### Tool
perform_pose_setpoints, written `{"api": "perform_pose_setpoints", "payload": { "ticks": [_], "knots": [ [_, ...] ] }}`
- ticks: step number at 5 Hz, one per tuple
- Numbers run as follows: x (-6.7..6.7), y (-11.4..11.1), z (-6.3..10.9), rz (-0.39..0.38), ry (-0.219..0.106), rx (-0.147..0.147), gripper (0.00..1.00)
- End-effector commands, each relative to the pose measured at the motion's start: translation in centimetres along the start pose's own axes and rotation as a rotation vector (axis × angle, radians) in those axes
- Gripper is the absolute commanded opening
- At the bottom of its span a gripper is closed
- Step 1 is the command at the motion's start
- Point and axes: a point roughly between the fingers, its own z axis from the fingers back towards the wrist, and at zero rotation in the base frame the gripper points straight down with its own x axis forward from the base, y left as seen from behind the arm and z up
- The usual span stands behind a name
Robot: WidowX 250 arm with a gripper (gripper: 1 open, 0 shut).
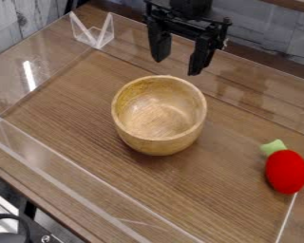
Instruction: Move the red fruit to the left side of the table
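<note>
The red fruit [287,171], small, round and bright red with a green leafy top, lies on the brown wood-grain table [79,95] near its right edge. My gripper [175,59] hangs at the back centre, pointing straight down, well above the tabletop and behind the bowl. Its two dark fingers stand apart with nothing between them. The fruit lies far to the right of the gripper in the picture and nearer the camera.
A round light wooden bowl [160,115] stands in the middle of the table, between the gripper and the front edge. Clear acrylic walls [91,30] run around the tabletop, with a low one along the front left.
</note>
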Motion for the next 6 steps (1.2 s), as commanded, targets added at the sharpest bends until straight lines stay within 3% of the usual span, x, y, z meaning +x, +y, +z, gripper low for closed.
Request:
{"api": "perform_pose_setpoints", "payload": {
  "ticks": [1, 3, 5, 6],
  "knots": [
    [-0.2, -0.4, -1.0, -0.003, 0.025, -0.007, 1.00],
    [-0.6, -7.2, -2.2, 0.074, -0.005, -0.055, 1.00],
    [0.5, -13.7, -2.6, 0.107, -0.056, -0.137, 1.00],
    [0.8, -14.9, -2.9, 0.156, -0.082, -0.174, 1.00]
  ]
}}
